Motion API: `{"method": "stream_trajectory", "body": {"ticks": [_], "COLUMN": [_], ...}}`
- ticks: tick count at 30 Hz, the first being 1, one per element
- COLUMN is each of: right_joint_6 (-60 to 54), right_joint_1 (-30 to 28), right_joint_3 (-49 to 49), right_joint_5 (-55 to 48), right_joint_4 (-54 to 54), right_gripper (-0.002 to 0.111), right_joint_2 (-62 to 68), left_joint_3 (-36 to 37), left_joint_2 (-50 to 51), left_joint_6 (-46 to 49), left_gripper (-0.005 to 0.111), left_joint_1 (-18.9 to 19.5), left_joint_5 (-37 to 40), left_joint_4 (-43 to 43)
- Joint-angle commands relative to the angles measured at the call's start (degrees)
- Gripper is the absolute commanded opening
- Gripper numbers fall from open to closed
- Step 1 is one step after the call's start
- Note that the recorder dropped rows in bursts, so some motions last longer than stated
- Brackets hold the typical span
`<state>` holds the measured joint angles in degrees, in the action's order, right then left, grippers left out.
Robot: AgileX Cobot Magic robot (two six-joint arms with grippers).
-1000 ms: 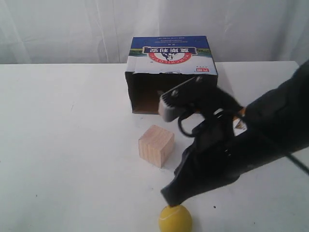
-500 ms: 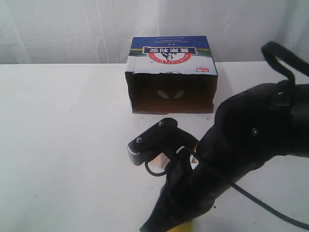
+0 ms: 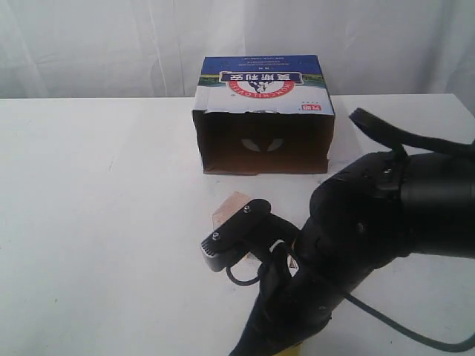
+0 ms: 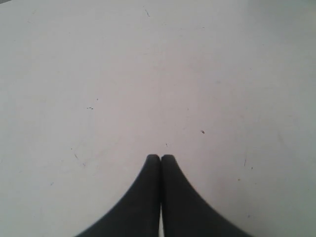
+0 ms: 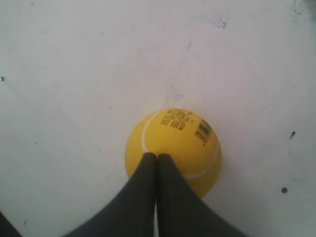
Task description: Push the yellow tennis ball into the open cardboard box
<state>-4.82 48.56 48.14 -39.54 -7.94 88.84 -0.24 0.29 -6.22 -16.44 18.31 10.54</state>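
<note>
The yellow tennis ball (image 5: 180,136) rests on the white table; it has a pale seam and a printed barcode. My right gripper (image 5: 157,156) is shut, its joined tips resting against the ball's top. In the exterior view the right arm (image 3: 356,237) covers the ball, and only a yellow sliver (image 3: 294,351) shows at the bottom edge. The open cardboard box (image 3: 263,111) stands at the back, its dark opening facing the ball. My left gripper (image 4: 160,157) is shut over bare table, holding nothing, and does not show in the exterior view.
A light wooden cube (image 3: 231,205) sits between the ball and the box, mostly hidden behind the right wrist. The white table (image 3: 96,222) stretches wide to the left. A white curtain hangs behind the box.
The right arm has swung down toward the near edge, now covering the ball and most of the cube. The box has not moved.
</note>
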Motion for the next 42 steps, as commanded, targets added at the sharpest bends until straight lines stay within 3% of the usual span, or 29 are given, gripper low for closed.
{"method": "stream_trajectory", "body": {"ticks": [1, 5, 17, 30, 42], "right_joint_6": [5.9, 10.3, 14.2, 9.0, 8.6], "right_joint_1": [0.0, -0.6, -6.6, -3.8, -2.3], "right_joint_3": [-2.2, -2.3, 2.3, 3.2, -1.2], "right_joint_5": [-0.8, -1.7, -4.2, -8.4, -5.4], "right_joint_4": [8.4, 16.9, 28.1, 15.2, 12.8], "right_gripper": [0.0, 0.0, 0.0, 0.0, 0.0], "right_joint_2": [0.4, 0.4, -2.8, -6.6, -2.3], "left_joint_3": [0.2, 0.2, 0.2, 0.2, 0.2], "left_joint_2": [-0.3, -0.3, -0.3, -0.3, -0.3], "left_joint_6": [0.1, 0.1, 0.1, 0.1, 0.1], "left_gripper": [0.0, 0.0, 0.0, 0.0, 0.0], "left_joint_1": [-0.3, -0.3, -0.3, -0.3, -0.3], "left_joint_5": [0.6, 0.6, 0.6, 0.6, 0.6], "left_joint_4": [0.3, 0.3, 0.3, 0.3, 0.3]}}
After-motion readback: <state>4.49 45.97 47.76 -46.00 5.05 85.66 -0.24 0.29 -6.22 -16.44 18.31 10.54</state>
